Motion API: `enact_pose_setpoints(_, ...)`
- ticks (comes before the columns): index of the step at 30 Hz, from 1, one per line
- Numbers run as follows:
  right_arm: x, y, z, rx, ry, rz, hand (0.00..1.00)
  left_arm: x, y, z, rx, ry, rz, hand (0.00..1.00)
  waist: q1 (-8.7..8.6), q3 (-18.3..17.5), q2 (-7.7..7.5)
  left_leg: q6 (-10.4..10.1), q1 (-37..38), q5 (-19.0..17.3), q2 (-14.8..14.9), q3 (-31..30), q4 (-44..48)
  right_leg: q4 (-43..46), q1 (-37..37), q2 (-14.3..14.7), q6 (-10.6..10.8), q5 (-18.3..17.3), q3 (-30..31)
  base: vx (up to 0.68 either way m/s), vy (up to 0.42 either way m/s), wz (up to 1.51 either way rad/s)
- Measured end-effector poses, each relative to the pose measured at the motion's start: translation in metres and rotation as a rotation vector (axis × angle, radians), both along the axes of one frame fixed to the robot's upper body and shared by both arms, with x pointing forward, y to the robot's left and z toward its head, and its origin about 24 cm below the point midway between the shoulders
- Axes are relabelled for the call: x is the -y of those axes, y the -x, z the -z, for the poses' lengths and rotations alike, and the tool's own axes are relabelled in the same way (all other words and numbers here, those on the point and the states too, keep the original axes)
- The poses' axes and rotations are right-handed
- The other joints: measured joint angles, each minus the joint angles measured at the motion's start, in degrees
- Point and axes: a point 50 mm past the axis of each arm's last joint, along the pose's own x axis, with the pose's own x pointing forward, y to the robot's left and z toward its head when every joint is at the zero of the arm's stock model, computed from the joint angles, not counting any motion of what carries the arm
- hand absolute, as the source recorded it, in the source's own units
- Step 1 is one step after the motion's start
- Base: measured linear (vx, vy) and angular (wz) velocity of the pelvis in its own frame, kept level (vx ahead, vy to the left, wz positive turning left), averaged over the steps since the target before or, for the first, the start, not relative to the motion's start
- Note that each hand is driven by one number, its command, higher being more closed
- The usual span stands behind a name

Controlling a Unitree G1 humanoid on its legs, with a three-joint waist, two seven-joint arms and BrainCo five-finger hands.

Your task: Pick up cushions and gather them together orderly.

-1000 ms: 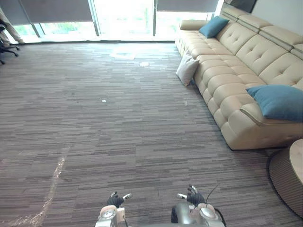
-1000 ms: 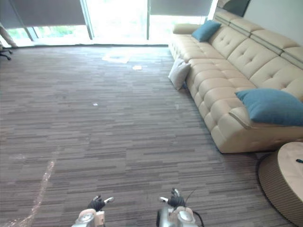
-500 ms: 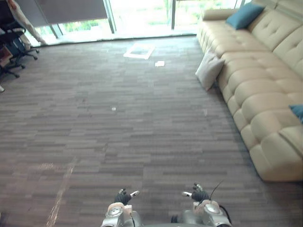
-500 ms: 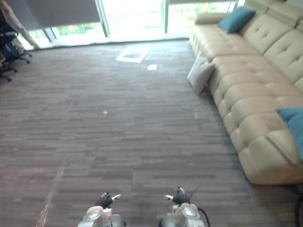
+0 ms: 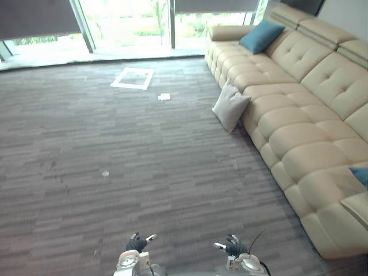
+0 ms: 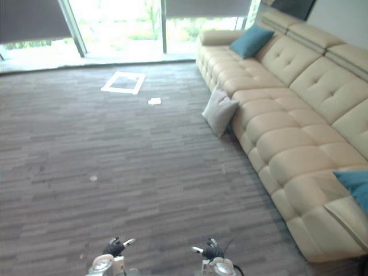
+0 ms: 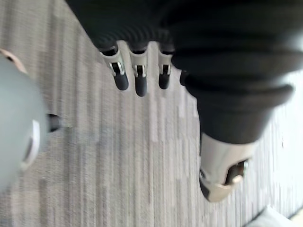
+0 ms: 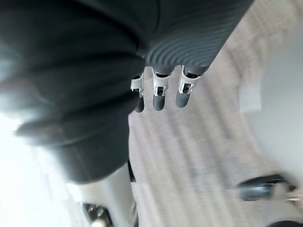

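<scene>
Three cushions: a pale grey cushion [image 5: 230,106] at centre right, on the carpet [image 5: 144,167] and leaning on the front of the beige sofa [image 5: 299,115]; a teal cushion [image 5: 261,36] upper right on the sofa's far end; a second teal cushion [image 5: 360,174] cut off at the right edge. One white taped square [image 5: 133,78] and one paper scrap [image 5: 164,96] lie upper centre. The left hand [image 5: 138,244] and right hand [image 5: 233,247] are at bottom centre, fingers straight and apart, holding nothing.
</scene>
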Motion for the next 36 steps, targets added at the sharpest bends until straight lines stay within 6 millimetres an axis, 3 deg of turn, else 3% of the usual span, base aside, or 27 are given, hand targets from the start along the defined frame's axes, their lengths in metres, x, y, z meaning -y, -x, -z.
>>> enact_pose_setpoints(3, 0.009, -0.008, -0.004, 0.035, 0.014, 0.03, 0.0, 0.007, -0.003, 0.0, -0.005, 0.018, 0.009, 0.0, -2.23, 0.9, 0.18, 2.0, 7.3, -2.5, 0.8, -1.8, -3.7, -16.0, -5.8, 0.3, -2.4, -3.1, -7.5, 0.53, -0.059, 0.48)
enact_pose_setpoints(4, 0.014, -0.008, -0.004, 0.032, 0.025, 0.035, 0.0, 0.01, -0.008, -0.001, 0.007, 0.025, 0.019, 0.0, -2.79, 1.0, 0.39, 1.8, 8.8, -4.5, 1.4, -3.2, -4.6, -25.1, -6.2, 0.3, -2.5, -1.9, -8.9, 0.7, -0.222, 0.95)
enact_pose_setpoints(5, 0.018, -0.002, -0.001, 0.005, 0.029, 0.051, 0.0, 0.014, -0.014, -0.003, 0.025, 0.025, 0.053, 0.0, -2.98, 1.2, -0.17, -0.1, 12.0, -7.0, 0.9, -6.2, -6.8, -37.6, -6.2, 0.3, -3.0, 3.3, -7.9, 0.75, -0.246, 0.76)
enact_pose_setpoints(6, 0.027, -0.002, -0.001, -0.003, 0.044, 0.063, 0.0, 0.021, -0.012, -0.002, 0.017, 0.043, 0.055, 0.0, -2.98, 1.9, 1.3, -0.3, 14.5, -6.9, 1.4, -7.4, -7.4, -35.0, -5.5, 1.5, -6.2, 4.4, -7.5, 0.67, -0.204, 0.35)
enact_pose_setpoints(7, 0.033, -0.004, -0.003, 0.003, 0.065, 0.057, 0.0, 0.024, -0.008, 0.0, 0.005, 0.055, 0.05, 0.0, -2.63, 1.9, 2.64, -1.2, 14.6, -5.8, 2.3, -7.3, -6.3, -33.7, -5.4, 1.8, -6.4, 2.5, -7.9, 0.5, -0.157, -0.14)
enact_pose_setpoints(9, 0.036, -0.01, -0.005, 0.015, 0.071, 0.06, 0.0, 0.026, 0.003, 0.004, -0.029, 0.066, 0.065, 0.0, -3.61, 2.0, 4.52, -5.3, 10.4, -1.8, 4.6, -11.5, 6.2, -30.2, -3.8, 2.8, -7.6, -3.8, -8.6, 0.58, -0.243, 0.01)
enact_pose_setpoints(10, 0.035, -0.01, -0.005, 0.014, 0.067, 0.06, 0.0, 0.026, 0.003, 0.004, -0.03, 0.064, 0.068, 0.0, -3.73, 2.2, 4.98, -7.1, 8.3, -0.7, 5.5, -12.6, 11.9, -30.6, -2.5, 3.2, -8.1, -4.5, -9.0, 0.74, -0.321, 0.19)
enact_pose_setpoints(11, 0.035, -0.011, -0.005, 0.012, 0.067, 0.06, 0.0, 0.025, 0.002, 0.004, -0.029, 0.061, 0.065, 0.0, -3.94, 2.7, 5.71, -12.2, 1.9, 5.8, 7.6, -15.6, 26.7, -32.5, 1.2, 4.5, -9.1, -5.8, -9.5, 0.63, -0.235, 0.07)
enact_pose_setpoints(12, 0.035, -0.011, -0.005, 0.008, 0.07, 0.052, 0.0, 0.024, 0.002, 0.004, -0.025, 0.063, 0.059, 0.0, -3.45, 3.2, 5.88, -15.1, -2.8, 10.5, 8.9, -16.9, 36.3, -34.7, 4.4, 5.5, -9.5, -6.3, -9.6, 0.74, -0.226, -0.13)
enact_pose_setpoints(13, 0.033, -0.012, -0.005, 0.004, 0.067, 0.043, 0.0, 0.02, -0.001, 0.002, -0.007, 0.058, 0.036, 0.0, -2.8, 3.9, 6.21, -14.1, -8.2, 10.4, 11.3, -15.7, 47.6, -38.3, 9.5, 7.2, -9.9, -6.4, -9.2, 0.56, -0.104, -0.5)
enact_pose_setpoints(14, 0.026, -0.014, -0.004, 0.004, 0.055, 0.028, 0.0, 0.016, -0.004, -0.001, 0.012, 0.046, 0.027, 0.0, -1.58, 4.4, 5.79, -11.8, -12.4, 8.9, 12.3, -13.3, 53.6, -42.0, 14.9, 7.7, -10.7, -6.7, -8.4, 0.54, -0.077, -0.6)
enact_pose_setpoints(16, 0.015, -0.013, -0.002, -0.007, 0.04, -0.015, 0.0, 0.012, -0.007, -0.004, 0.048, 0.029, 0.023, 0.0, -1.0, 4.2, 4.71, -7.7, -19.2, 6.0, 12.6, -8.9, 52.8, -48.7, 22.1, 7.9, -11.0, -6.9, -6.1, 0.48, -0.013, -0.75)
enact_pose_setpoints(19, 0.002, -0.018, -0.003, 0.0, 0.013, -0.03, 0.0, 0.008, -0.011, -0.009, 0.093, 0.021, -0.006, 0.0, 1.09, 4.1, 4.45, -5.2, -26.3, 2.9, 12.9, -2.3, 34.1, -55.7, 29.0, 6.9, -9.2, -6.8, -0.3, 0.56, 0.113, -0.98)
enact_pose_setpoints(21, 0.0, -0.017, -0.002, -0.004, 0.006, -0.031, 0.0, 0.006, -0.012, -0.01, 0.106, 0.019, -0.029, 0.0, 1.95, 3.8, 3.96, -5.6, -26.9, 4.3, 10.6, -1.2, 16.5, -59.0, 33.2, 5.1, -7.1, -8.4, 2.1, 0.57, 0.227, -0.75)
enact_pose_setpoints(22, 0.0, -0.016, -0.002, -0.005, 0.01, -0.035, 0.0, 0.006, -0.01, -0.01, 0.105, 0.021, -0.036, 0.0, 1.96, 3.3, 4.12, -5.4, -27.4, 6.4, 9.5, -1.3, 9.1, -60.0, 34.9, 4.5, -6.0, -9.5, 3.5, 0.84, 0.438, -0.73)
enact_pose_setpoints(23, 0.0, -0.014, -0.001, -0.013, 0.011, -0.036, 0.0, 0.005, -0.007, -0.009, 0.099, 0.023, -0.045, 0.0, 2.15, 1.8, 3.73, -2.8, -27.7, 13.9, 8.0, -2.9, 9.2, -60.1, 35.8, 3.2, -5.0, -10.5, 5.3, 0.72, 0.378, -0.6)
enact_pose_setpoints(25, -0.006, -0.008, 0.001, -0.024, -0.007, -0.035, 0.0, -0.004, -0.006, -0.008, 0.085, -0.001, -0.043, 0.0, 1.67, -0.2, 0.44, -0.4, -27.6, 10.8, 5.6, -0.7, 11.0, -55.9, 33.8, -0.2, -3.9, -8.6, 6.2, 0.79, 0.425, -0.23)
enact_pose_setpoints(26, -0.009, -0.002, 0.004, -0.043, -0.018, -0.024, 0.0, -0.008, -0.005, -0.008, 0.08, -0.009, -0.038, 0.0, 1.74, -0.5, -0.75, 0.8, -26.2, 8.5, 4.2, -0.1, 12.1, -50.9, 32.8, -1.5, -1.4, -6.3, 7.1, 0.82, 0.441, -0.03)
enact_pose_setpoints(27, -0.01, 0.002, 0.005, -0.053, -0.023, -0.021, 0.0, -0.009, -0.005, -0.007, 0.077, -0.013, -0.036, 0.0, 1.83, -0.7, -1.38, 1.2, -24.3, 7.5, 3.1, 0.4, 11.8, -46.2, 31.7, -2.0, 0.0, -4.8, 7.6, 0.51, 0.274, -0.06)
enact_pose_setpoints(28, -0.011, 0.005, 0.006, -0.061, -0.024, -0.019, 0.0, -0.01, -0.004, -0.006, 0.06, -0.012, -0.036, 0.0, 1.85, -0.6, -1.51, 1.4, -20.9, 5.8, 2.1, 0.8, 10.8, -35.5, 28.0, -1.9, 1.7, -1.3, 8.7, 0.47, 0.223, -0.21)
enact_pose_setpoints(29, -0.012, 0.008, 0.007, -0.065, -0.028, -0.028, 0.0, -0.01, -0.001, -0.004, 0.039, -0.01, -0.035, 0.0, 1.71, -0.2, -0.97, 1.4, -17.0, 4.2, 1.2, 0.9, 9.4, -21.3, 22.1, -1.5, 5.1, 2.9, 10.1, 0.64, 0.263, -0.21)
enact_pose_setpoints(30, -0.013, 0.007, 0.006, -0.057, -0.026, -0.038, 0.0, -0.008, 0.001, -0.002, 0.018, -0.004, -0.026, 0.0, 1.24, -0.1, -0.89, 1.8, -13.0, 3.4, 0.3, 0.7, 8.1, -10.4, 17.0, -1.2, 5.2, 3.3, 9.7, 0.52, 0.202, -0.18)
enact_pose_setpoints(32, -0.007, 0.003, 0.003, -0.032, -0.01, -0.035, 0.0, 0.001, -0.001, 0.0, 0.008, 0.012, 0.004, 0.0, 0.98, 0.5, 1.11, 1.8, -6.6, 1.3, 0.2, 0.7, 4.3, -3.6, 9.5, 0.0, 2.5, 0.5, 6.0, 0.48, 0.168, -0.16)
enact_pose_setpoints(33, -0.005, -0.002, 0.0, -0.003, -0.002, -0.033, 0.0, 0.004, -0.001, 0.0, 0.004, 0.019, 0.007, 0.0, 1.0, 0.6, 1.6, 0.7, -2.8, -0.8, 0.0, 0.7, 1.2, -3.5, 4.0, 0.3, 1.1, -1.8, 2.5, 0.49, 0.151, -0.2)
enact_pose_setpoints(34, -0.006, -0.004, -0.001, 0.008, -0.004, -0.033, 0.0, 0.003, 0.0, 0.001, 0.0, 0.018, 0.007, 0.0, 0.98, 0.9, 1.07, 0.9, -1.5, -1.2, -0.3, 0.8, 0.7, -4.8, 1.8, 0.1, 0.6, -2.7, 1.3, 0.39, 0.055, -0.05)
enact_pose_setpoints(35, -0.006, -0.008, -0.003, 0.022, -0.003, -0.035, 0.0, 0.004, 0.001, 0.002, -0.015, 0.021, 0.009, 0.0, 0.28, 1.3, 0.66, 0.7, 1.1, -2.3, -0.3, 0.4, -0.4, -10.0, -0.8, 0.2, -1.5, -4.5, -2.2, 0.31, -0.004, 0.14)
enact_pose_setpoints(36, -0.004, -0.009, -0.003, 0.028, 0.001, -0.033, 0.0, 0.006, 0.002, 0.002, -0.02, 0.028, 0.012, 0.0, -0.14, 1.3, 0.56, 0.4, 2.9, -3.0, -0.1, 0.0, -1.1, -14.9, -1.7, 0.3, -2.1, -4.8, -4.9, 0.41, -0.044, 0.29)
